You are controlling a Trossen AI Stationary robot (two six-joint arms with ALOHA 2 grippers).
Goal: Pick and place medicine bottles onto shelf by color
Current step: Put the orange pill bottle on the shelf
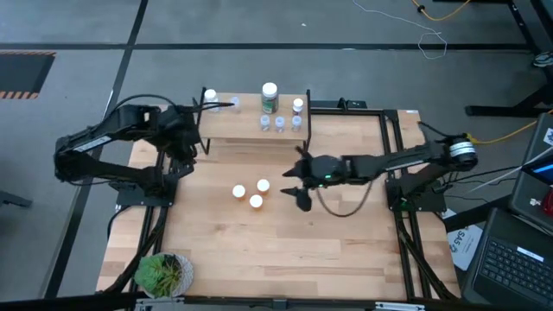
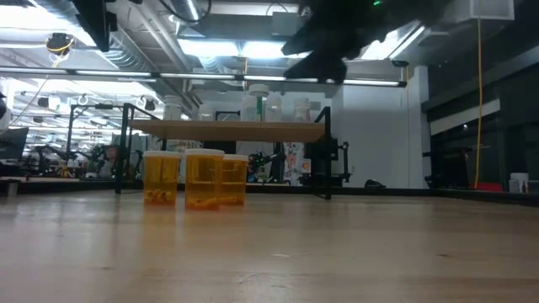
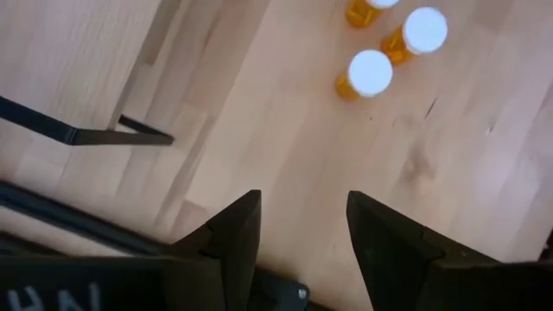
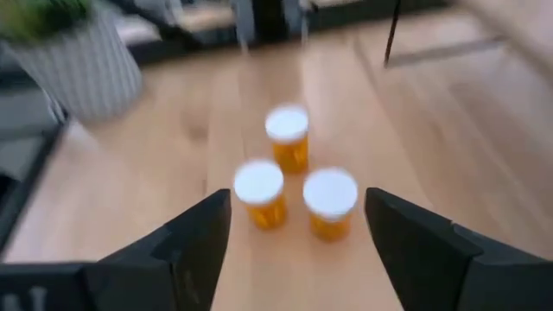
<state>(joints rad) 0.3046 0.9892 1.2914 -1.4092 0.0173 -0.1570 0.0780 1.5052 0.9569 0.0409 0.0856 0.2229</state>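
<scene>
Three orange bottles with white caps [image 1: 252,193] stand upright in a cluster on the tabletop in front of the shelf [image 1: 226,126]; they also show in the low view [image 2: 202,178]. On the shelf stand a larger greenish bottle [image 1: 270,97] and several small clear ones [image 1: 279,123]. My right gripper [image 1: 296,187] is open, raised above the table just right of the cluster; the bottles [image 4: 288,138] lie ahead of its fingers. My left gripper [image 3: 302,233] is open and empty, raised beside the shelf's left end [image 1: 187,157], with the orange bottles [image 3: 370,73] farther off.
A green potted plant [image 1: 162,273] stands at the table's near left corner and shows in the right wrist view [image 4: 65,47]. The shelf's thin black legs [image 3: 86,134] stand close to my left gripper. Bare wood lies in front of and to the right of the orange bottles.
</scene>
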